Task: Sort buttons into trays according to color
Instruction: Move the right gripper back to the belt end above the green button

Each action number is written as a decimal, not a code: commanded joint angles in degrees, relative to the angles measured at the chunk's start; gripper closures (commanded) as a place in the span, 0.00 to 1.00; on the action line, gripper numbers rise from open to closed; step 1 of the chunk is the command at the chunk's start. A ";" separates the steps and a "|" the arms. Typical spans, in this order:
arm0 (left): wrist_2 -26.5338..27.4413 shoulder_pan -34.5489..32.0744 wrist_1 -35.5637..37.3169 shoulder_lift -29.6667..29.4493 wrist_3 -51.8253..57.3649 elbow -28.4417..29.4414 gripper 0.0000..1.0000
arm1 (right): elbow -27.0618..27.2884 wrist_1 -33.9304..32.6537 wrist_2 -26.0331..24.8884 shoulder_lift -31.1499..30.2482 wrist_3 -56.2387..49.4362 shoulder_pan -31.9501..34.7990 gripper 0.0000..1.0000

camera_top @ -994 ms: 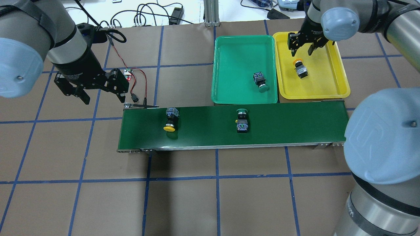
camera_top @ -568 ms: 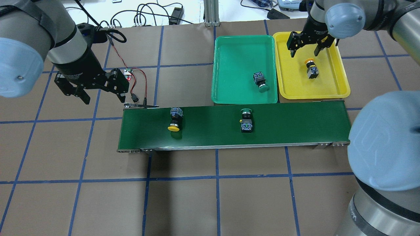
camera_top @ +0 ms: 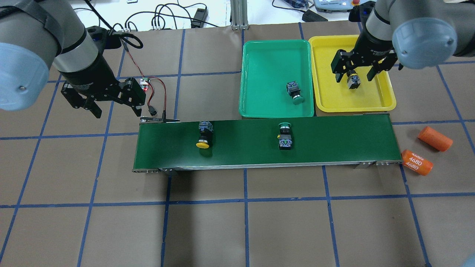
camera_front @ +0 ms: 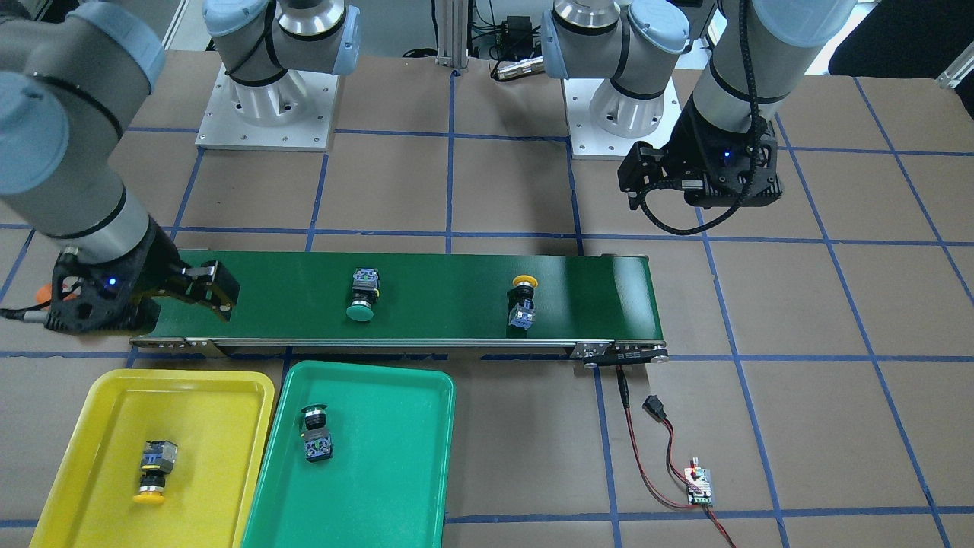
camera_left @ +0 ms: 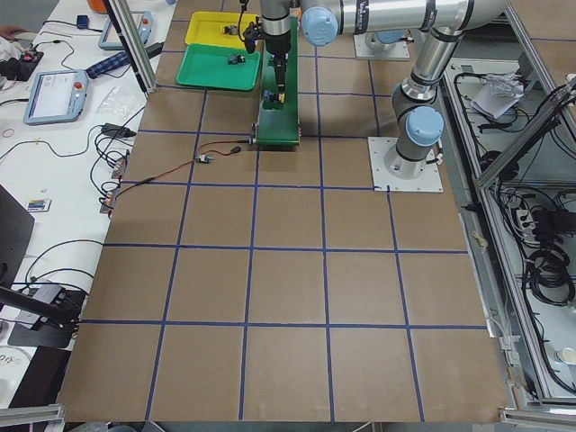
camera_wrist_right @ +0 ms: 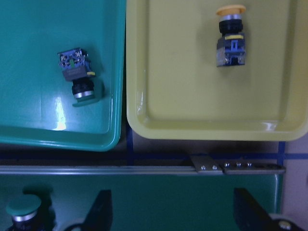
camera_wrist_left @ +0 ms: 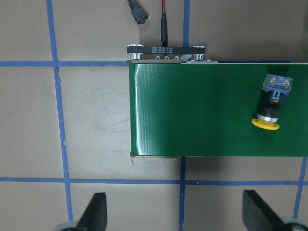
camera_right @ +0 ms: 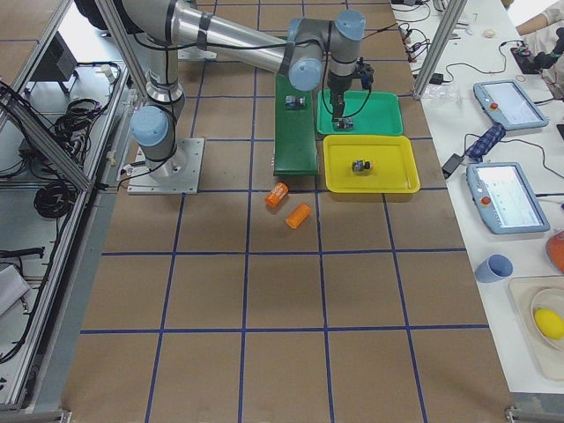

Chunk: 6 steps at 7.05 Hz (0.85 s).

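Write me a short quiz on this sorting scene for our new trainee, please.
1. True or false: the green tray holds exactly one green button.
2. Which buttons lie on the conveyor belt? A) two yellow B) one yellow and one green C) none
3. Is the right gripper open or shut, and is anything between its fingers?

Key: 1 true. 2 B. 3 open, with nothing between its fingers.
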 commanded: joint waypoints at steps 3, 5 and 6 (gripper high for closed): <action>0.10 0.00 -0.06 -0.16 -0.06 -0.12 0.00 | 15.80 -8.90 1.80 -4.27 0.85 0.22 0.11; 0.10 0.00 -0.07 -0.08 -0.05 -0.12 0.00 | 18.10 -12.69 1.71 -3.22 0.76 0.22 0.11; 0.10 0.00 -0.07 -0.16 -0.06 -0.12 0.00 | 18.28 -12.70 1.71 -3.21 0.76 0.22 0.11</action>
